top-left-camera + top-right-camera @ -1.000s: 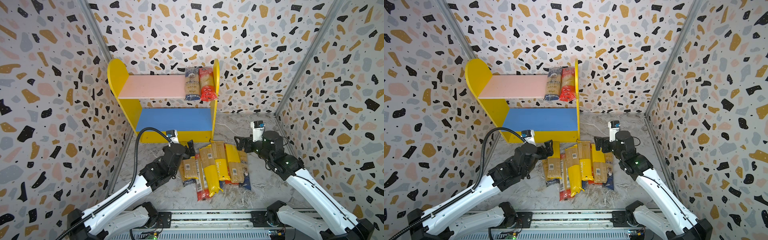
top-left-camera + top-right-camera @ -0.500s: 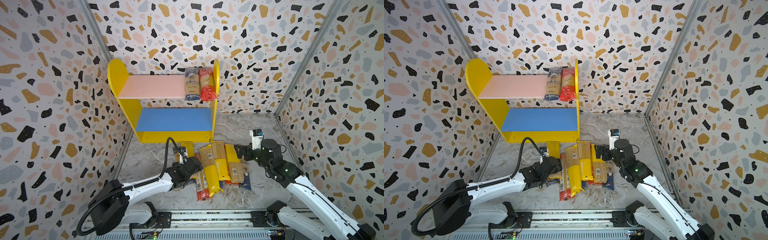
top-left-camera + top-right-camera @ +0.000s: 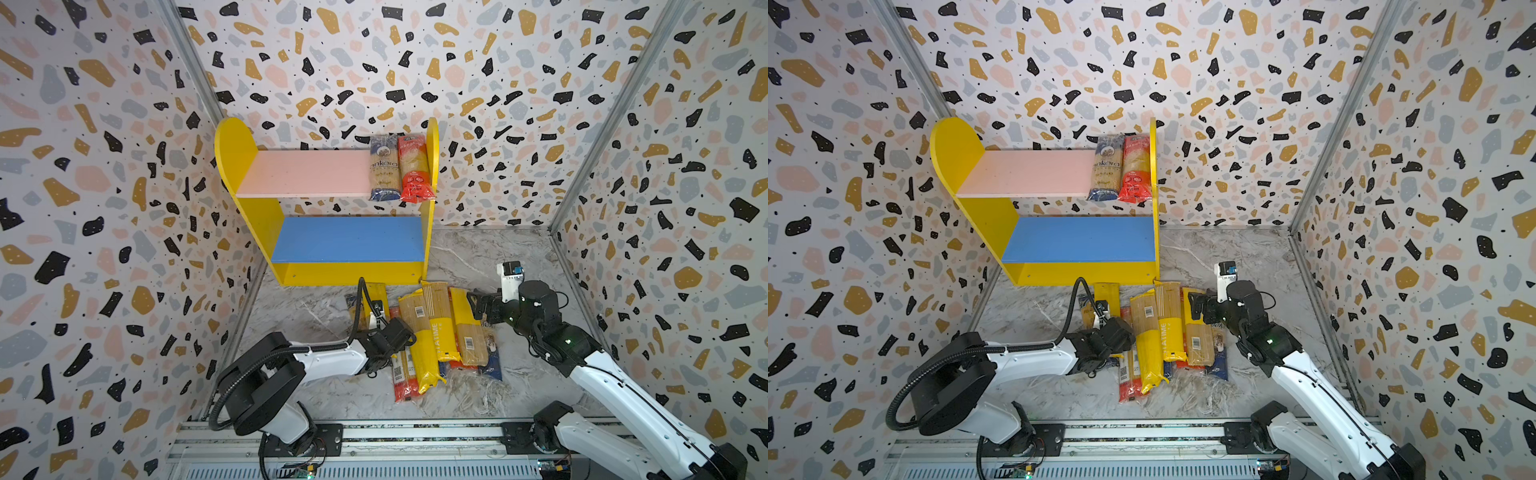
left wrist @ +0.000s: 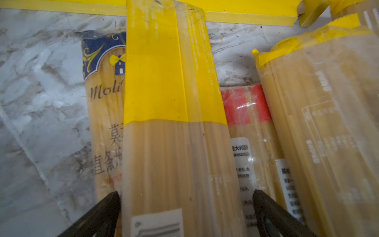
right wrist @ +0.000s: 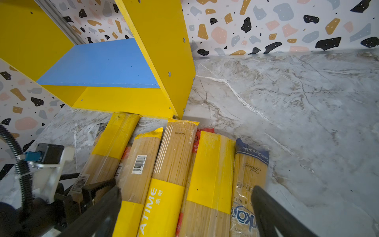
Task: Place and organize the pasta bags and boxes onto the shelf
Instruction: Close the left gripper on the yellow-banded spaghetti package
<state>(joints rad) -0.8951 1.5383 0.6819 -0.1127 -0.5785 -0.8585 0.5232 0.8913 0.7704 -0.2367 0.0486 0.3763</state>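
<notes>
The shelf stands at the back with its pink board and blue board. A dark blue bag and a red bag lie at the pink board's right end. Several pasta bags lie side by side on the floor before the shelf. My left gripper is open and low, one finger on each side of the leftmost yellow-banded bag. My right gripper is open above the pile's right half, holding nothing.
Patterned walls close in the marble floor on three sides. Bare floor lies right of the pile and left of it. The blue board holds nothing. A rail runs along the front edge.
My left arm has dropped from a raised pose to low over the floor, bringing its open gripper down around the leftmost yellow-banded bag. The right gripper has sunk slightly toward the pile.
</notes>
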